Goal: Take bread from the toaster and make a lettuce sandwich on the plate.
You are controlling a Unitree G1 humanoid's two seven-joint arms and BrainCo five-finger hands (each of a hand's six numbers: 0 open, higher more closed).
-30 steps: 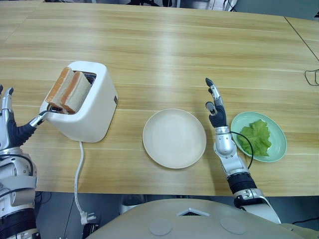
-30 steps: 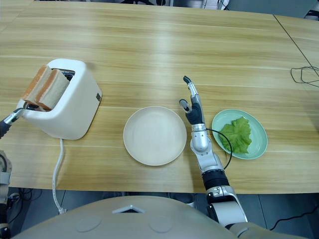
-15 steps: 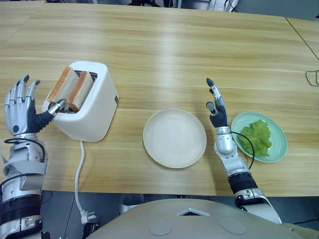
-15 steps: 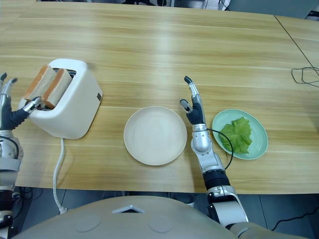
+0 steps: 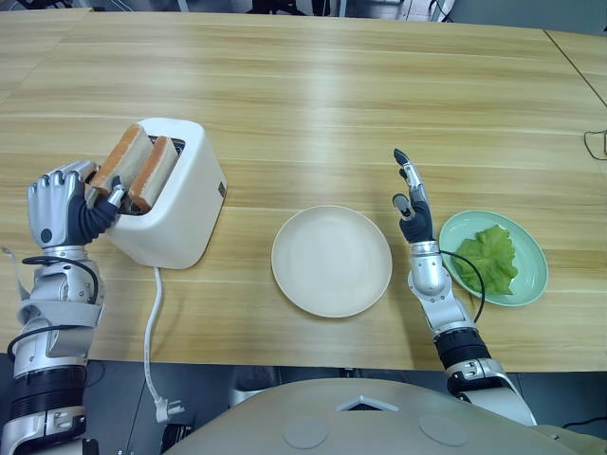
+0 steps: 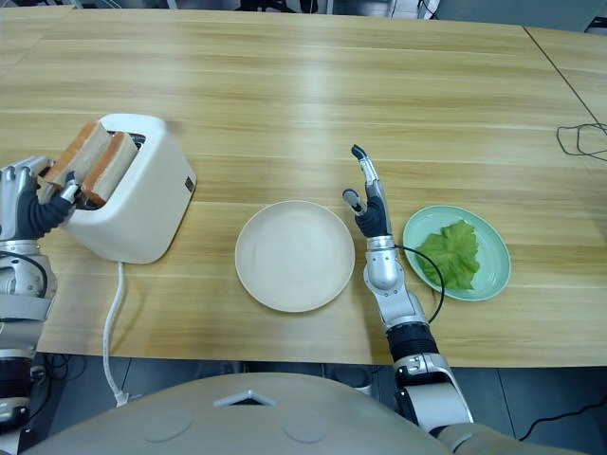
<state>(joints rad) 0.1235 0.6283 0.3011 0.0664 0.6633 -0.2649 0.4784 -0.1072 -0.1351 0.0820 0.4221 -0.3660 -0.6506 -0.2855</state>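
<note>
The table point(image 5: 313, 104) is pale wood planking, and a seam on its right marks a second top butted against it. Past the far edge dark furniture legs and a grey block can be made out.

The plate point(image 5: 332, 261) lies near the front edge, showing its whole cream face.

Right of the plate, near it but not touching, sits a green dish point(image 5: 531, 275) with one lettuce point(image 5: 488, 261) leaf lying flat in it.

Left of the plate, well apart from it, stands the toaster point(image 5: 175, 204), white and turned at an angle. Two pieces of bread point(image 5: 152, 172) stick up from its slots, leaning away from the plate.

The left hand point(image 5: 62, 204) is at the side of the toaster farthest from the plate. Its fingers are curled round the near end of the outer slice point(image 5: 119, 161), with the thumb against that slice's inner face.

The right hand point(image 5: 411, 204) is held nearly level between plate and dish, just beside the plate's right rim. Its fingers are straight and point toward the table's far edge, and it holds nothing.

A white cord point(image 5: 150, 322) runs from the toaster over the front edge, left of the plate. In the left eye view its plug point(image 5: 169, 409) hangs below the table. In the right eye view a thin black wire loop point(image 6: 579, 140) lies on the table top, far right of the plate and beyond the dish.
</note>
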